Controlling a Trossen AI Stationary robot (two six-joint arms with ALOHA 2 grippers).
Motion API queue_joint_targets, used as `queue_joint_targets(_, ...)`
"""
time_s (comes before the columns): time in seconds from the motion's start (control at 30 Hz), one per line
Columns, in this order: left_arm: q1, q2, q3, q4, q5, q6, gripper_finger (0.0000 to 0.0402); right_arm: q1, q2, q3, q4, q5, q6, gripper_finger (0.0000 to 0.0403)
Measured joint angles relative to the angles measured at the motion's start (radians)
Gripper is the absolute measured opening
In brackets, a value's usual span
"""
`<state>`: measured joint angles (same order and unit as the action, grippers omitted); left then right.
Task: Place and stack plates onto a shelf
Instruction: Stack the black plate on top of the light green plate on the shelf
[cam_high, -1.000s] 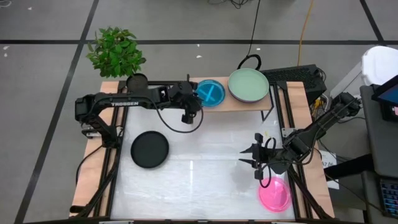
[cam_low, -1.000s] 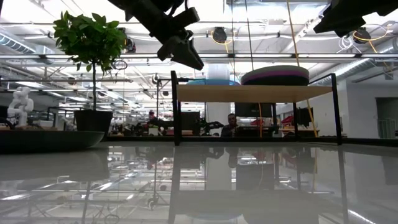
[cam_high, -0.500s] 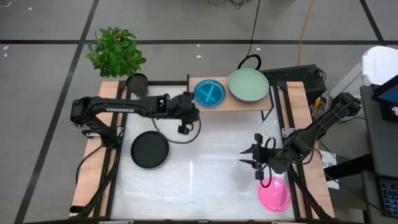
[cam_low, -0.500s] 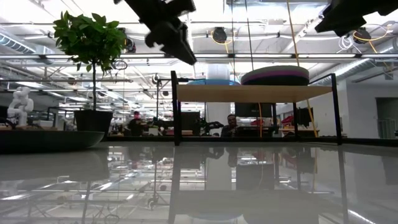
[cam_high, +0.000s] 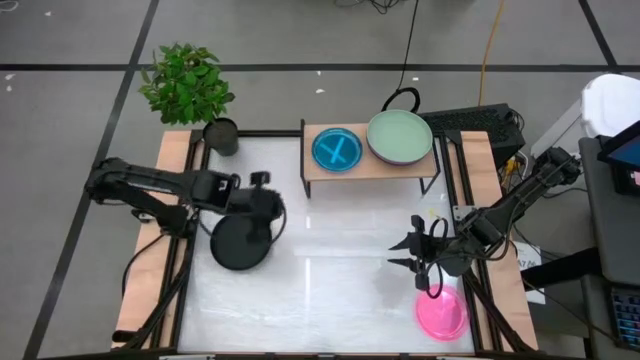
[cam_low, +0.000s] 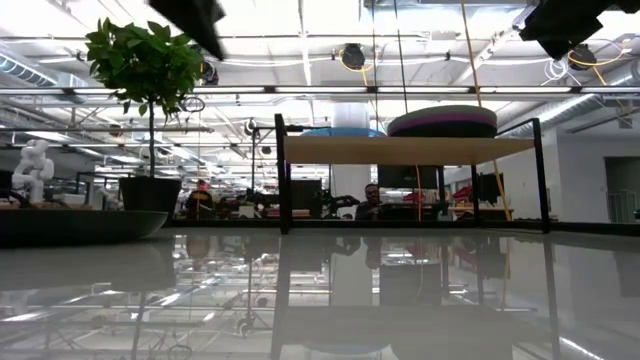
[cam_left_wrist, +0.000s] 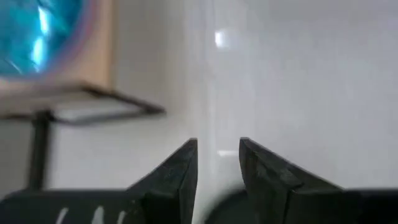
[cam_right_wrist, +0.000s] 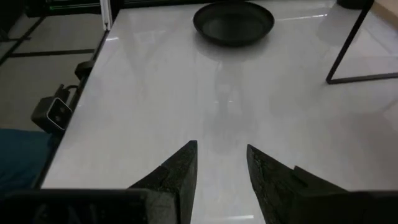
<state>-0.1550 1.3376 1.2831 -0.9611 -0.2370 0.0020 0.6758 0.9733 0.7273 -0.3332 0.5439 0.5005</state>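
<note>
The shelf (cam_high: 370, 165) stands at the table's far edge. On its wood top rest a cyan plate (cam_high: 337, 150) and a stack topped by a sage green plate (cam_high: 400, 137); the low view shows a purple plate edge in that stack (cam_low: 441, 122). A black plate (cam_high: 240, 243) lies flat on the table's left half, a pink plate (cam_high: 441, 312) at the near right. My left gripper (cam_high: 272, 210) hovers open over the black plate's far right rim. My right gripper (cam_high: 397, 252) hangs open above the table, left of the pink plate.
A potted plant (cam_high: 187, 82) and its dark pot (cam_high: 221, 132) stand at the far left corner. Bare white tabletop (cam_high: 340, 240) lies between the two grippers. The shelf's black leg (cam_right_wrist: 348, 50) shows in the right wrist view, with the black plate (cam_right_wrist: 234, 22) beyond it.
My left gripper has drawn back from the cyan plate on the shelf, moving toward the table's left and near edge until it stands over the black plate. The cyan plate stays on the shelf.
</note>
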Motion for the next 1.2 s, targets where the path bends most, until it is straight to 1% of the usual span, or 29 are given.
queue_joint_targets(0.07,-0.043,-0.008,-0.002,-0.098,0.001,-0.108,0.0125,0.000,0.000,0.000,0.002,-0.021,0.011,0.0121)
queue_joint_targets(0.1,-0.065,-0.011,-0.003,-0.120,0.000,-0.154,0.0125,0.000,0.000,0.000,0.005,-0.022,0.011,0.0121)
queue_joint_targets(0.2,-0.137,-0.011,-0.051,-0.127,0.000,-0.252,0.0124,0.000,0.000,0.000,0.010,-0.023,0.011,0.0121)
queue_joint_targets(0.4,-0.268,-0.010,-0.208,-0.107,0.008,-0.408,0.0124,0.000,0.001,0.000,0.015,-0.023,0.011,0.0121)
queue_joint_targets(0.57,-0.349,-0.010,-0.343,0.025,0.010,-0.524,0.0124,0.000,0.004,0.000,0.015,-0.023,0.011,0.0121)
queue_joint_targets(0.77,-0.405,-0.009,-0.488,0.231,0.061,-0.604,0.0124,0.000,0.005,0.000,0.014,-0.023,0.011,0.0121)
queue_joint_targets(0.9,-0.435,-0.009,-0.553,0.333,0.063,-0.675,0.0124,0.000,0.006,0.000,0.014,-0.023,0.011,0.0121)
queue_joint_targets(1.07,-0.469,-0.009,-0.617,0.384,0.061,-0.744,0.0124,0.000,0.022,0.000,0.014,-0.023,0.011,0.0121)
queue_joint_targets(1.2,-0.507,-0.009,-0.651,0.436,0.061,-0.764,0.0124,0.000,0.036,0.000,0.014,-0.023,0.009,0.0121)
